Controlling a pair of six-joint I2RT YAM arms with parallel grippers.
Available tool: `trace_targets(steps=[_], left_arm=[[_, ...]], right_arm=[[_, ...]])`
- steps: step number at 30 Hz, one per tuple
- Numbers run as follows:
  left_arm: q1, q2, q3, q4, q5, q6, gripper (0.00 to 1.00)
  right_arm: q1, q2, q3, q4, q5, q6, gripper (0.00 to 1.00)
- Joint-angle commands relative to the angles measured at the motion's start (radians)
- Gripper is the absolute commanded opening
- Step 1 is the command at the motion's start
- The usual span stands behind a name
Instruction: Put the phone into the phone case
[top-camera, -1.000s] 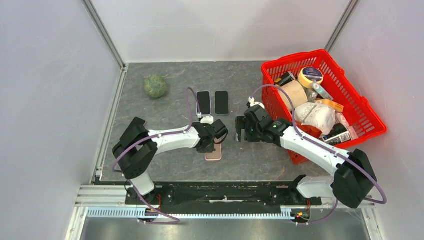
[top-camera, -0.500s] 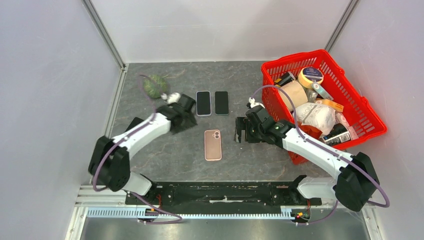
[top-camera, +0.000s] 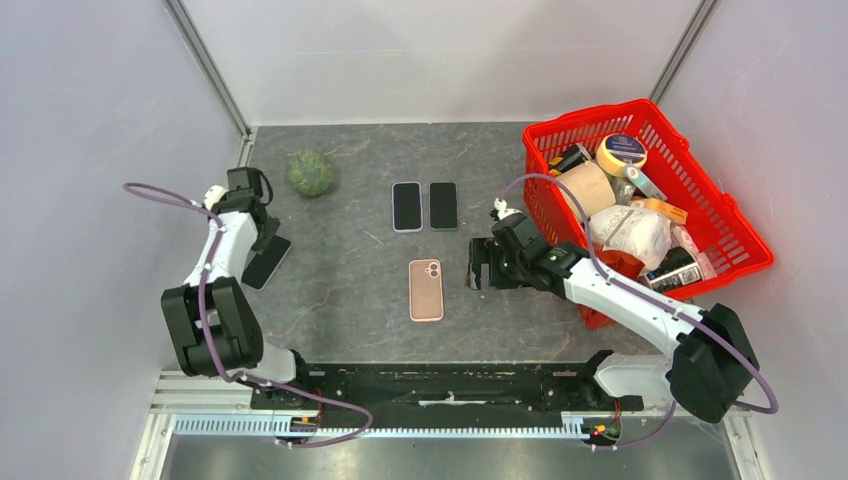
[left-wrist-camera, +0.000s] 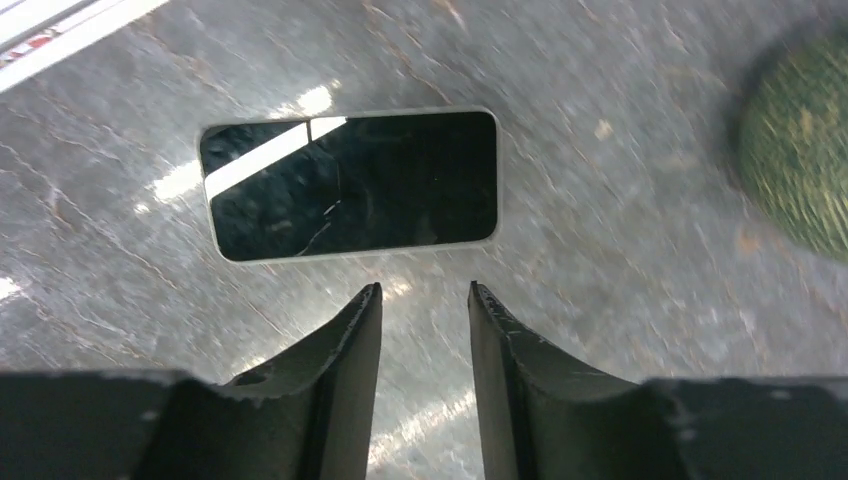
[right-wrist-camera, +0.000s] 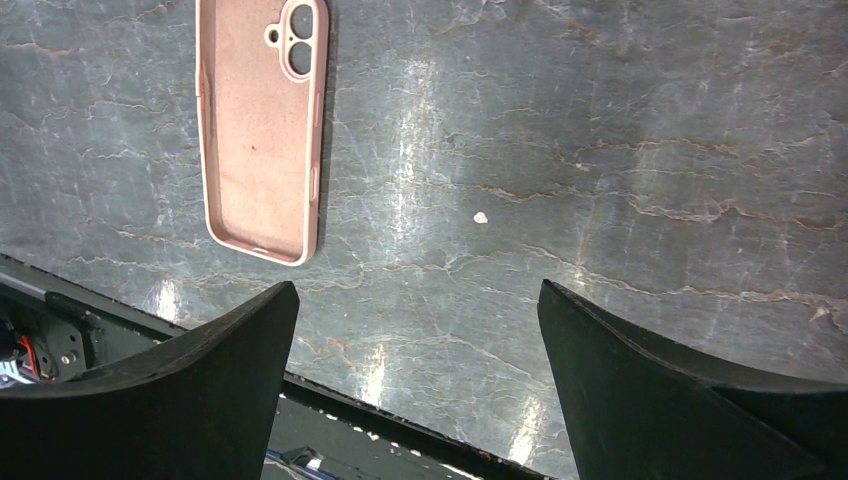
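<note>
A pink phone case (top-camera: 426, 290) lies open side up near the table's middle; it also shows in the right wrist view (right-wrist-camera: 262, 130). Two dark phones (top-camera: 406, 206) (top-camera: 443, 205) lie side by side behind it. A third dark-screened phone (top-camera: 265, 262) lies at the far left, also in the left wrist view (left-wrist-camera: 350, 185). My left gripper (top-camera: 260, 235) (left-wrist-camera: 425, 290) hangs just short of that phone, jaws a little apart and empty. My right gripper (top-camera: 480, 270) (right-wrist-camera: 418, 290) is wide open and empty, just right of the case.
A green ball (top-camera: 311, 172) (left-wrist-camera: 800, 160) sits at the back left, close to my left gripper. A red basket (top-camera: 600, 110) full of several items stands at the right, beside my right arm. Walls close the left, back and right sides.
My left arm has swung from over the pink case across to the far left. The case and the left-side phone, covered by that arm before, now show. The right arm barely moved.
</note>
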Motion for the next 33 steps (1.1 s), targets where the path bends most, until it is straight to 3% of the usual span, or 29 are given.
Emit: trace_targets(steps=[1, 6, 13, 33], left_arm=[[0.097, 0.057, 0.034, 0.043, -0.021, -0.042, 0.4], [0.217, 0.114, 0.011, 0.09, -0.005, -0.1, 0.35], [0.302, 0.212, 0.047, 0.109, 0.01, -0.112, 0.31], [0.313, 0.394, 0.069, 0.043, -0.043, -0.097, 0.27]], right_arm=[[-0.005, 0.004, -0.008, 0.043, -0.058, -0.019, 0.97], [-0.004, 0.009, -0.01, 0.045, -0.074, -0.022, 0.97], [-0.004, 0.037, -0.01, 0.051, -0.087, -0.024, 0.97], [-0.005, 0.042, -0.018, 0.064, -0.107, -0.026, 0.97]])
